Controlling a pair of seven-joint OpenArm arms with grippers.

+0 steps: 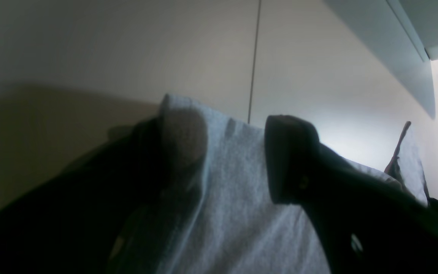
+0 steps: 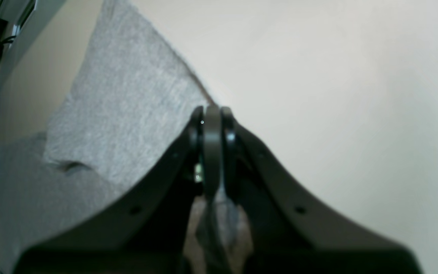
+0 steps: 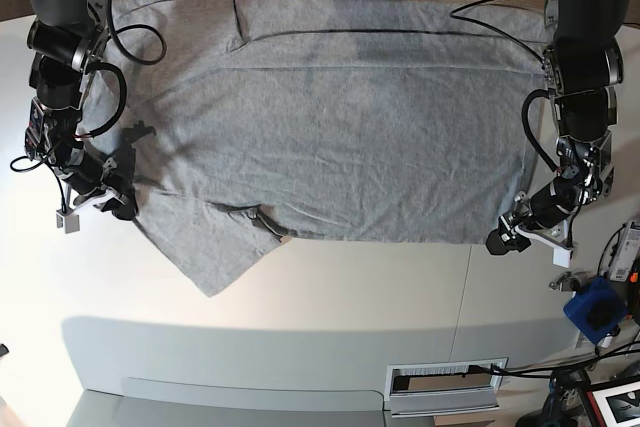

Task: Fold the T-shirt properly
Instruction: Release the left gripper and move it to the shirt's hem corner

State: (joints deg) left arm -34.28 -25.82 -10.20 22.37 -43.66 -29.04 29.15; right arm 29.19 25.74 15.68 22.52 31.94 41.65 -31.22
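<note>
The desk [image 3: 330, 297] carries the T-shirt [image 3: 340, 117], spread flat and wide across it with the plain grey side up, laid out so its edges can be reached for a fold. One sleeve [image 3: 205, 247] juts toward the near edge. The right pincer [image 2: 212, 114] sits pressed together at the shirt's side edge, apparently nipping a thin bit of cloth to lift it. The left pincer [image 1: 238, 152] stands spread over the opposite corner, fabric between its fingers but not yet gripped.
</note>
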